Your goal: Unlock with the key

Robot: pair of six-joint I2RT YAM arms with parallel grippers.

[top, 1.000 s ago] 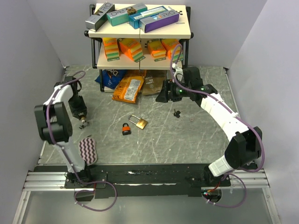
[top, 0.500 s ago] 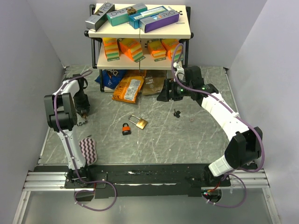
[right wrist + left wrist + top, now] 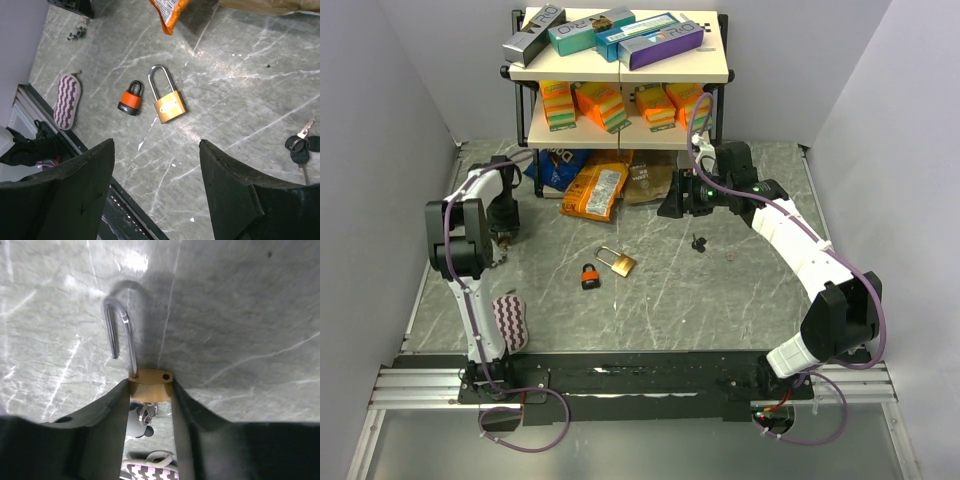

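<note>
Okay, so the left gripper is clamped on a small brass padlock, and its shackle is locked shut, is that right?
Not quite. The left gripper is clamped on the small brass padlock, but its shackle is open. The left wrist view shows its short leg hanging free, clear of the body.

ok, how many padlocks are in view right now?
3. A brass padlock is clamped in the left hand, shackle open. A second brass padlock lies mid-table, with an orange padlock beside it. More may be hidden under the snack bags.
</note>
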